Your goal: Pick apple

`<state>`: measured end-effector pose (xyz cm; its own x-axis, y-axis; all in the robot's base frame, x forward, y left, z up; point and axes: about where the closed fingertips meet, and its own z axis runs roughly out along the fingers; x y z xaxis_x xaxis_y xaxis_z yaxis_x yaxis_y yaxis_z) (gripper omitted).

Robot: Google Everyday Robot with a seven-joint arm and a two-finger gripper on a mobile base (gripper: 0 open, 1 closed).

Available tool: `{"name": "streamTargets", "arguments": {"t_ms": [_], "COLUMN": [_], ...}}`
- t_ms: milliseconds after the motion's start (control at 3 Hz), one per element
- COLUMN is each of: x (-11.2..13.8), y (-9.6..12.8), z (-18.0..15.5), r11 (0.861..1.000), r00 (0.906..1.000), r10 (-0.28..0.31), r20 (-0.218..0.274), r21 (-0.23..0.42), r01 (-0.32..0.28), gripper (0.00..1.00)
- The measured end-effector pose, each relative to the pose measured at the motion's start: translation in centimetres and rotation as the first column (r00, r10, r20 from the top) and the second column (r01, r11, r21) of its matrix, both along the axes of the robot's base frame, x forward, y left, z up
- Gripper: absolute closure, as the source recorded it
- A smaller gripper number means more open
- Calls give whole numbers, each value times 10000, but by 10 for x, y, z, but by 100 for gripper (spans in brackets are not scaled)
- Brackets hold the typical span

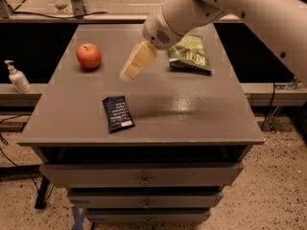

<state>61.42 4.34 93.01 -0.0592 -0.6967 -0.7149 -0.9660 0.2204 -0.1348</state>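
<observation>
The apple (88, 55), red-orange with a short dark stem, sits on the grey table top (192, 104) near its far left corner. My gripper (128, 73), with cream-coloured fingers, hangs above the table's middle, to the right of the apple and a little nearer the camera, apart from it. It holds nothing that I can see. The white arm reaches in from the upper right.
A dark blue packet (117, 113) lies flat near the table's front left. A green chip bag (190, 54) lies at the far right. A white pump bottle (17, 77) stands on a ledge left of the table. Drawers sit below the top.
</observation>
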Motion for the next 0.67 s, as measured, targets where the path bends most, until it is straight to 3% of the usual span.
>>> {"name": "streamTargets", "arguments": {"t_ms": [333, 667], "x": [29, 57], "y": [46, 84], "z": [3, -3], "r11": [9945, 9788], "r00": [9999, 9995], "r10": [4, 89], "r20": [-132, -317], "r21": [1044, 2050], "r01": [10, -22], "gripper": [0, 0]}}
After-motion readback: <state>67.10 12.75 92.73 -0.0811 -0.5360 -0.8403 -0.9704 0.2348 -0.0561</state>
